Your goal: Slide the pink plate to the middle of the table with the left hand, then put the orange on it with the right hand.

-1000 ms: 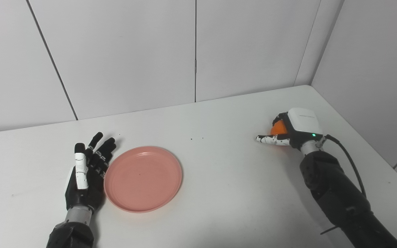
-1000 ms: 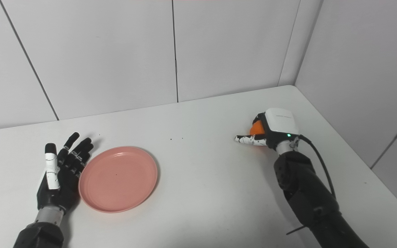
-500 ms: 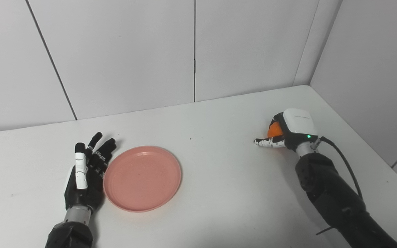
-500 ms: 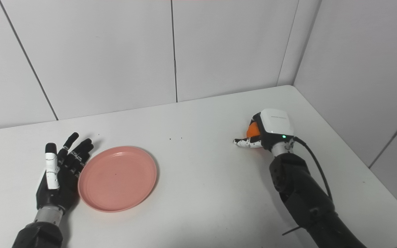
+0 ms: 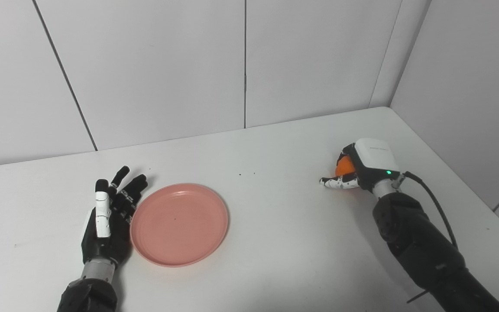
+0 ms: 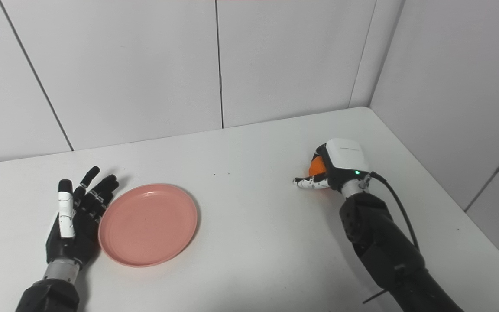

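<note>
The pink plate (image 5: 179, 224) lies flat on the white table, left of the middle. My left hand (image 5: 108, 219) rests open on the table, palm side against the plate's left rim, fingers spread and pointing away from me. Far to the right, the orange (image 5: 343, 166) shows only as a small patch under my right hand (image 5: 368, 162). That hand is shut on the orange, fingers curled over it and the thumb stretched out low to the left. Whether the orange still touches the table is hidden.
The white table (image 5: 275, 242) runs into a corner of grey wall panels at the back right. Its right edge passes close behind the right arm, whose black cable (image 5: 435, 208) trails along it.
My right hand, with the orange in it, has shifted a little to the left and its thumb has dropped slightly. Left hand and plate stay put.
</note>
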